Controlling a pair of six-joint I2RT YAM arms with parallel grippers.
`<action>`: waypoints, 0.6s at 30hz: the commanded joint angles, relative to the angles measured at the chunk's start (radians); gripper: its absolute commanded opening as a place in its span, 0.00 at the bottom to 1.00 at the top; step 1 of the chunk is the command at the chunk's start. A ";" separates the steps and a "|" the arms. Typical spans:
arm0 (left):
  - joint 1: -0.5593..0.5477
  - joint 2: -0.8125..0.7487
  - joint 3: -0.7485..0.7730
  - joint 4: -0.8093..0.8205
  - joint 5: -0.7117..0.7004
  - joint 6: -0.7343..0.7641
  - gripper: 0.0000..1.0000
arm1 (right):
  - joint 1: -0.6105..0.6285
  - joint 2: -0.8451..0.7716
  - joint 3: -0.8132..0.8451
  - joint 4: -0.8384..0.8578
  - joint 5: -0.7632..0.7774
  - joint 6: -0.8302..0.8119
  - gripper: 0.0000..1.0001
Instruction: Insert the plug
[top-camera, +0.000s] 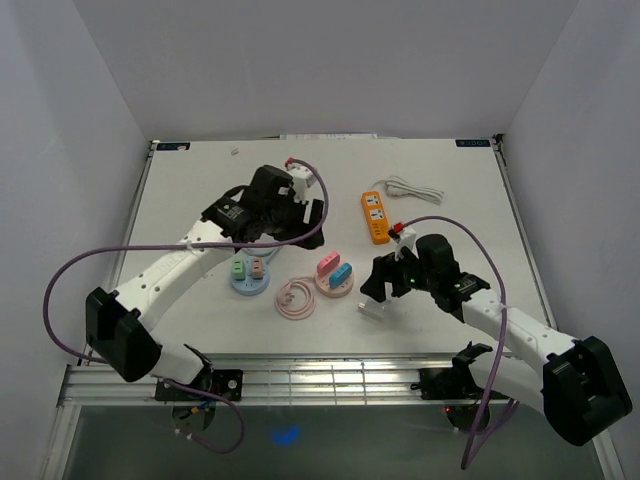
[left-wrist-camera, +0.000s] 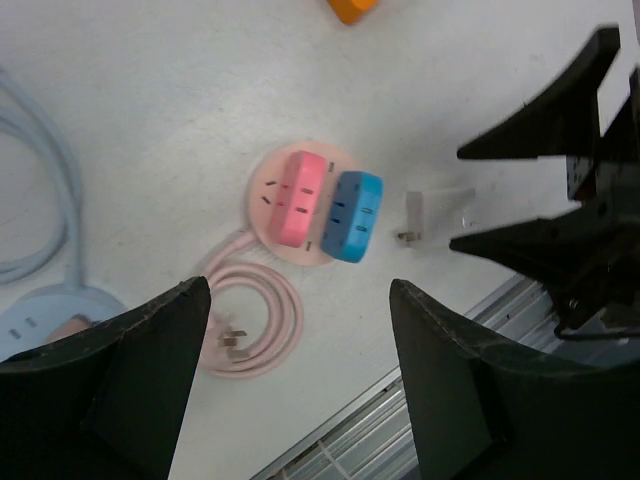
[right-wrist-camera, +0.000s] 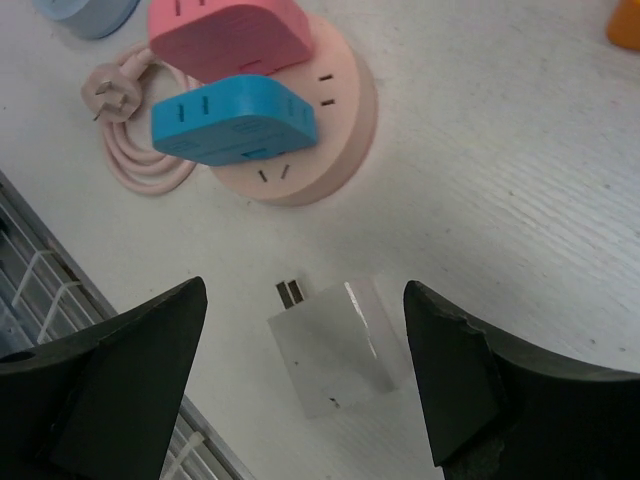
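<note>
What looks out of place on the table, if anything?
Only the white plug: it lies flat on its side on the table, prongs pointing sideways toward the pink socket hub, not held. The right gripper, fingers open, hovers above it. The hub's own cord sits coiled, unplugged. No damage or spills visible.

L claw open, held high; R claw open, low.
</note>
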 joint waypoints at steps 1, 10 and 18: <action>0.094 -0.114 -0.026 0.019 0.036 -0.061 0.83 | 0.104 0.016 0.084 0.008 0.099 -0.012 0.85; 0.389 -0.245 -0.185 0.106 0.141 -0.148 0.85 | 0.301 0.170 0.192 -0.087 0.354 0.002 0.84; 0.530 -0.335 -0.267 0.162 0.166 -0.153 0.85 | 0.370 0.314 0.227 -0.046 0.428 0.002 0.84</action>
